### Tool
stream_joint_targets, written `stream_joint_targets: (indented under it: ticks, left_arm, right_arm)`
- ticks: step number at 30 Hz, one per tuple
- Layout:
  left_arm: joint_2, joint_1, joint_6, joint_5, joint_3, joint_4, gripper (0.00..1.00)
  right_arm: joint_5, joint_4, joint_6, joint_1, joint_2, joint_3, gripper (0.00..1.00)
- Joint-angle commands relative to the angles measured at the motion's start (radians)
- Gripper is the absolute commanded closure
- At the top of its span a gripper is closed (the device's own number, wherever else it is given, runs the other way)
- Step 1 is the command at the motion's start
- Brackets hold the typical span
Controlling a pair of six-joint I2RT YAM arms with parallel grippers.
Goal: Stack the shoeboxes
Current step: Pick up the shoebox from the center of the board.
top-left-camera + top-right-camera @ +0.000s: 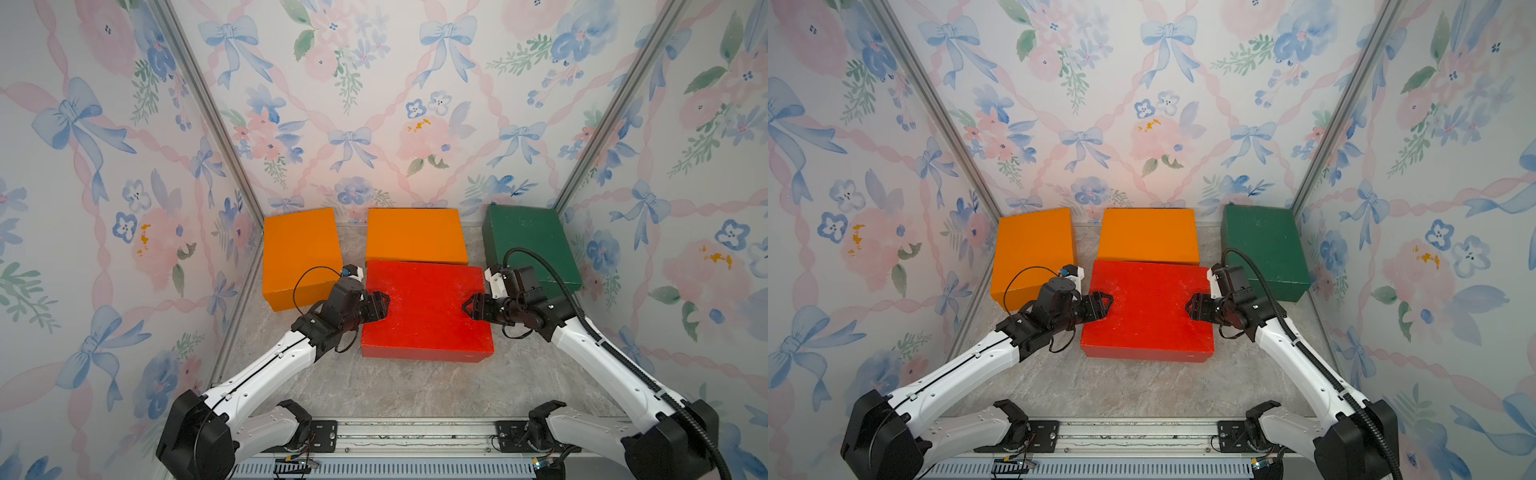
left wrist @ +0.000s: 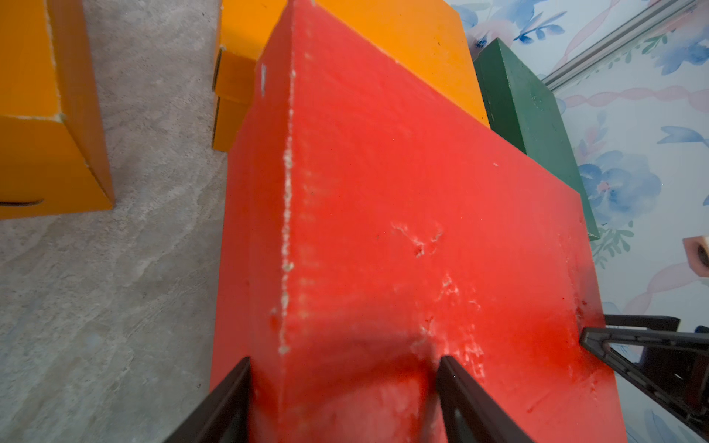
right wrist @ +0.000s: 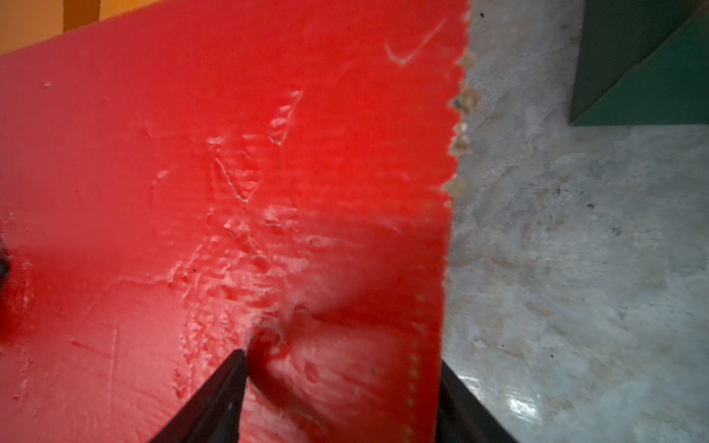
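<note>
The left fingers [image 2: 226, 402] are at the left edge of the red shoebox [image 1: 424, 307], and the right fingers [image 3: 218, 402] are at its right edge. The green shoebox [image 1: 528, 228] sits far right.

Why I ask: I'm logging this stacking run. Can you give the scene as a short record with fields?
red shoebox: centre, nearest the robot
left orange shoebox: far left
middle orange shoebox: behind the red one
green shoebox: far right
left gripper: part open at the red shoebox's left edge
right gripper: part open at its right edge
stack: no box squarely on another
red lifted: cannot tell
</note>
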Motion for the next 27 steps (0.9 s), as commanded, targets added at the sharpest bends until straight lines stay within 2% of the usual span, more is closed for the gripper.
stream_joint_targets:
  ticks: [1,27]
  left_arm:
    - [0.018,-0.038,0.005,0.109,0.040,0.073,0.27]
    - [0.125,-0.038,0.044,0.095,0.192,0.073,0.27]
  right_arm:
    - [-0.146,0.079,-0.029,0.051,-0.008,0.071,0.30]
    - [-0.147,0.081,-0.063,0.045,0.096,0.265,0.30]
